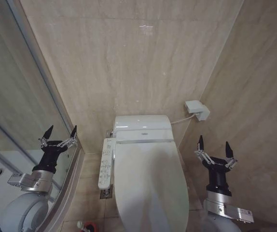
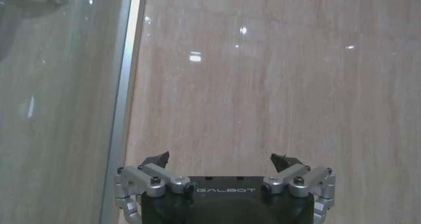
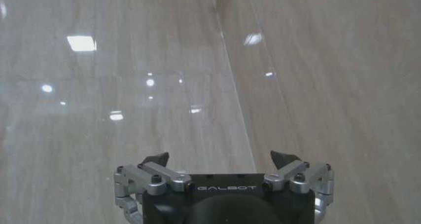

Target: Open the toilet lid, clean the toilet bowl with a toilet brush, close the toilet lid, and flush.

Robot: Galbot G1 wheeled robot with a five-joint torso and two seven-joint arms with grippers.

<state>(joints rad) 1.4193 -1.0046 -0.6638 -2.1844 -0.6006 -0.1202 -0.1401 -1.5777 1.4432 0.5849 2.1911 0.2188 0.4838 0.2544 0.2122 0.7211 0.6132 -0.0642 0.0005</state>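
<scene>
The white toilet lid [image 1: 150,186] lies shut over the toilet in the middle of the head view, so the toilet bowl is hidden beneath it. A bit of the red brush holder [image 1: 89,226] shows on the floor at the bottom edge, left of the toilet; the toilet brush itself is hidden. My left gripper [image 1: 60,131] is raised left of the toilet, open and empty, beside the shower glass. My right gripper [image 1: 214,144] is raised on the right, open and empty. Both wrist views show open fingertips [image 2: 159,159] [image 3: 283,159] facing beige wall.
The white tank [image 1: 142,128] stands behind the lid. A white control panel [image 1: 106,163] juts along the toilet's left side. A white wall box [image 1: 197,109] with a cable hangs at the right. A glass shower screen [image 1: 18,96] closes off the left; tiled walls surround the toilet.
</scene>
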